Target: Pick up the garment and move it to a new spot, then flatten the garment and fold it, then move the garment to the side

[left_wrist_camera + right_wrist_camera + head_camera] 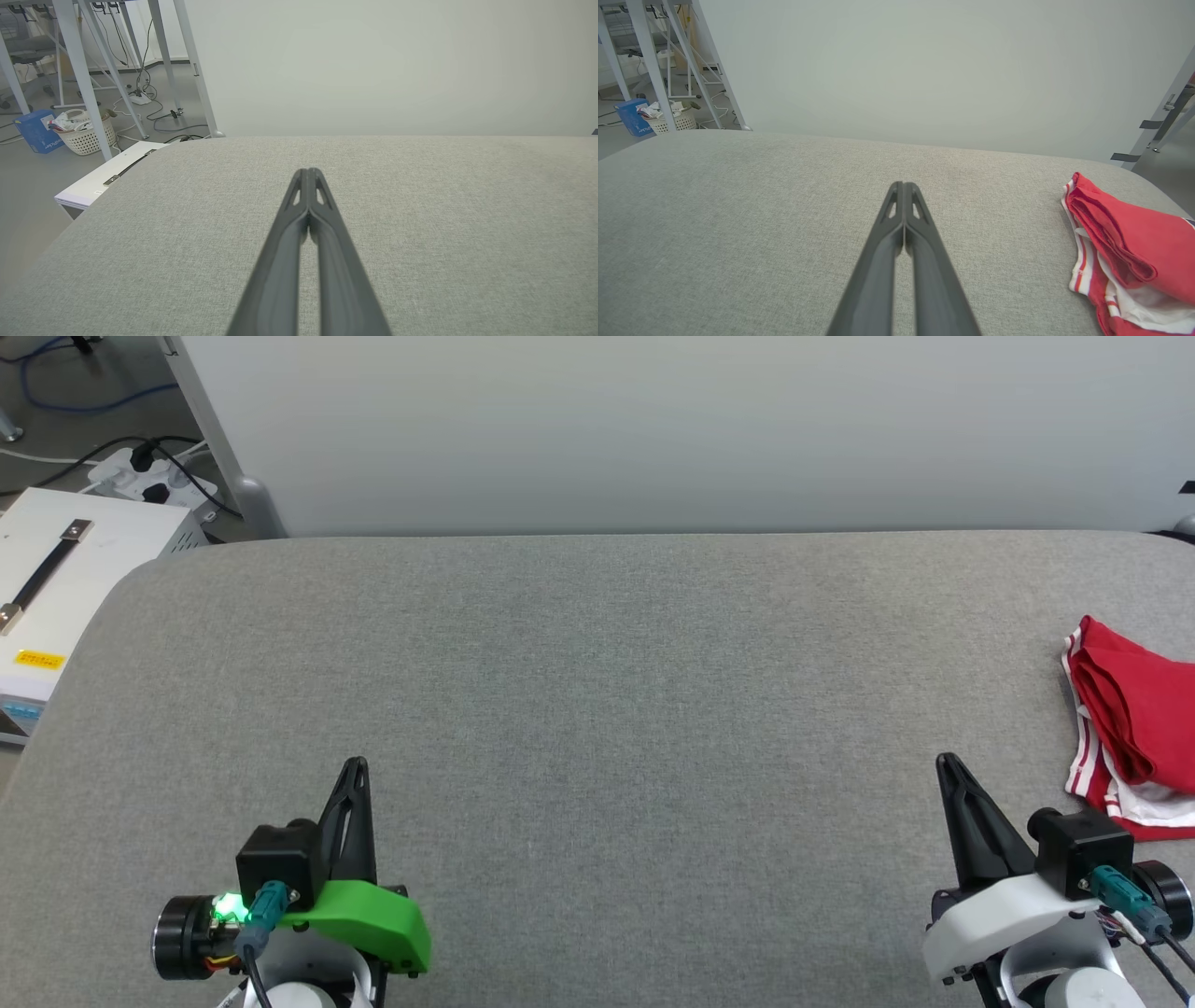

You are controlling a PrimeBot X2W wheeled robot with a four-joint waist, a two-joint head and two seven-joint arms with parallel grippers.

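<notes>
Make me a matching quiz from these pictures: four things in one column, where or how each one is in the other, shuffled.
Column one
1. garment
2. left gripper
3. right gripper
4. white box

Column two
A. off the grey table, past its left corner
B. folded at the table's right edge
C. shut, lower left of the head view
D. shut, lower right, nearest the garment

Pairs: 1-B, 2-C, 3-D, 4-A

One garment [1134, 728], one table [597, 709], one basket [88, 137]

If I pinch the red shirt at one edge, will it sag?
Likely sags: the shirt lies folded in soft layers. Probably light, as the layers look thin. Pushed, it may bunch rather than slide on the textured grey surface.
</notes>
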